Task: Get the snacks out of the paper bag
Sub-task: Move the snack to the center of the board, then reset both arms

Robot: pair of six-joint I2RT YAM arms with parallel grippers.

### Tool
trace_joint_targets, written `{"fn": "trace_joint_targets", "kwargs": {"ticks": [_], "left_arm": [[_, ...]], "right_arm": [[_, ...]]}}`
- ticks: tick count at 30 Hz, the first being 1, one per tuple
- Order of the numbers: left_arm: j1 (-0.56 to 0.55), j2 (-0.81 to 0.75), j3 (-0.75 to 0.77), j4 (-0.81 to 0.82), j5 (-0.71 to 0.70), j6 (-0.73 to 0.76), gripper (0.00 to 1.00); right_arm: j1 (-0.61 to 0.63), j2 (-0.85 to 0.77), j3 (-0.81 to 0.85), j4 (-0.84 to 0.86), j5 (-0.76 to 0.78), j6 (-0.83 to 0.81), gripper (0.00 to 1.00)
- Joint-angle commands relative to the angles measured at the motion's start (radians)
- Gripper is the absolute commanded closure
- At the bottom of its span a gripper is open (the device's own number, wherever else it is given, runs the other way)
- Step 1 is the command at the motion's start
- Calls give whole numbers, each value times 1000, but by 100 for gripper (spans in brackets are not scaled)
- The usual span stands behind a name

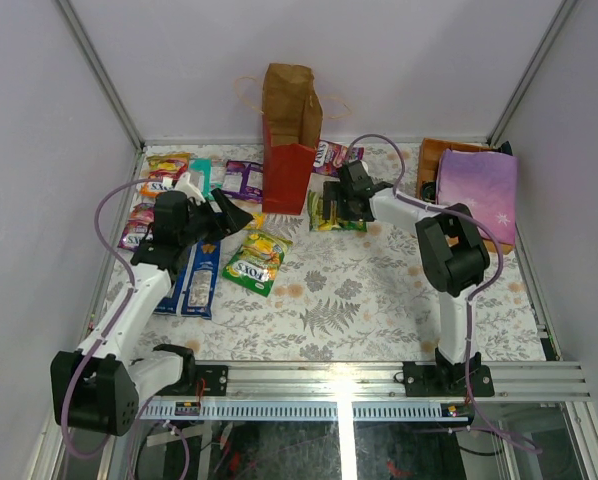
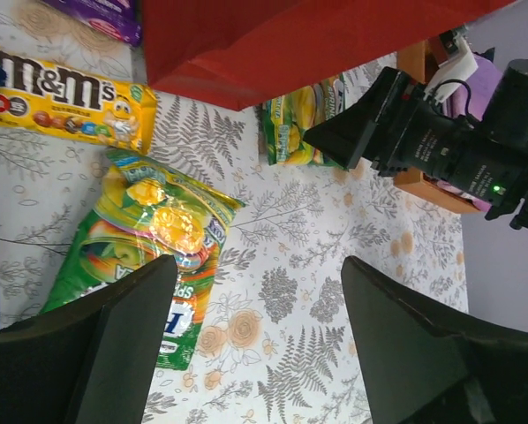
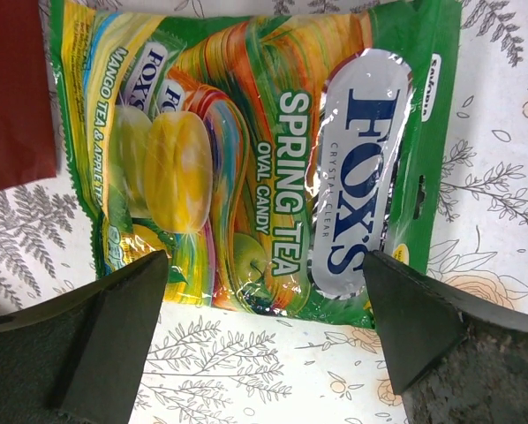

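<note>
The paper bag [image 1: 289,140], brown with a red lower part, stands upright at the back of the table. Several snacks lie around it. My right gripper [image 1: 331,205] is open and empty just right of the bag, over the near edge of a green FOX'S packet [image 3: 264,150]; its jaws [image 3: 264,261] stand wide apart, not touching it. My left gripper [image 1: 237,215] is open and empty left of the bag, above the cloth [image 2: 260,265]. A second green FOX'S packet [image 2: 149,238] and a yellow M&M's packet [image 2: 70,106] lie beside it.
Two long blue packs [image 1: 194,280] lie at the left. Orange and purple packets [image 1: 159,175] line the back left, and a purple packet [image 1: 243,178] lies by the bag. A lilac snowflake bag [image 1: 479,185] rests on a wooden tray at the back right.
</note>
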Motion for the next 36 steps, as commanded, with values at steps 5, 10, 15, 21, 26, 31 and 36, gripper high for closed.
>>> {"fn": "trace_joint_targets", "kwargs": {"ticks": [5, 10, 15, 21, 26, 31, 36], "left_arm": [[46, -1, 84, -90, -21, 86, 3], [50, 31, 180, -171, -112, 157, 0], [51, -6, 227, -233, -218, 205, 0], [58, -32, 255, -279, -264, 247, 0], [60, -64, 246, -261, -334, 242, 0], [60, -158, 159, -198, -421, 254, 0], [60, -212, 122, -149, -443, 259, 0]], "right_arm": [[3, -129, -1, 56, 16, 24, 1], [3, -302, -120, 122, -51, -35, 1], [2, -515, -276, 140, -56, -61, 1], [0, -818, -503, 221, 26, -93, 1], [1, -1051, -691, 250, 179, -76, 0], [0, -1201, -840, 285, 233, -44, 0], [1, -1194, -834, 288, 271, -43, 0]]}}
